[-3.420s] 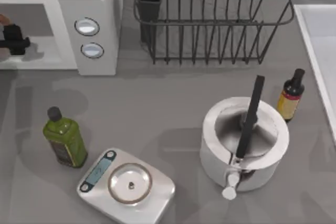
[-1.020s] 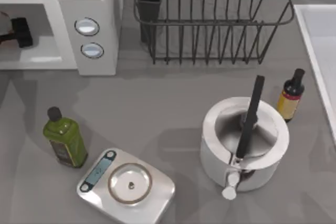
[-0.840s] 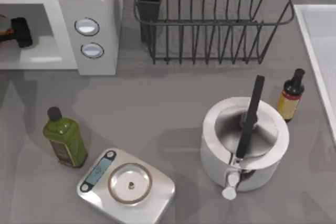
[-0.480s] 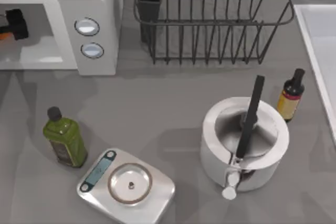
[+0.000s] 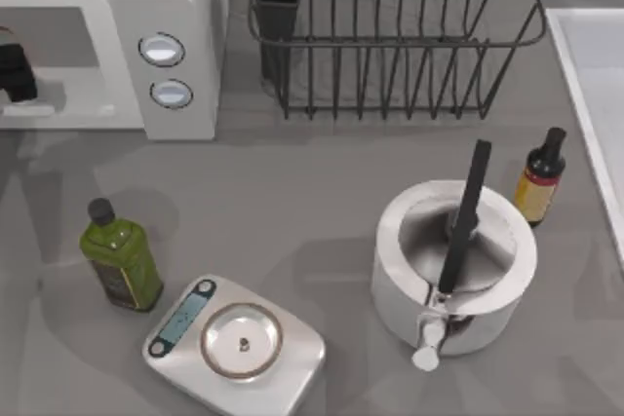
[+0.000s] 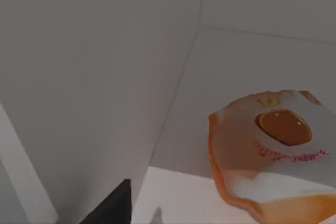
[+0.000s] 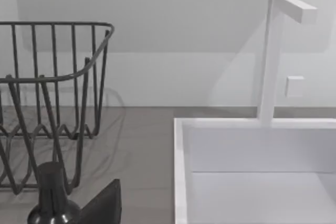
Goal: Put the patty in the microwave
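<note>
Inside the microwave (image 5: 166, 7) at the surface's left edge, your left hand (image 5: 14, 73) hovers, grip unclear, patty (image 6: 273, 150) resting there.

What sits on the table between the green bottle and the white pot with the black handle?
In the top view, a silver kitchen scale lies between the green bottle and the white pot, slightly nearer the table's front edge than both.
</note>
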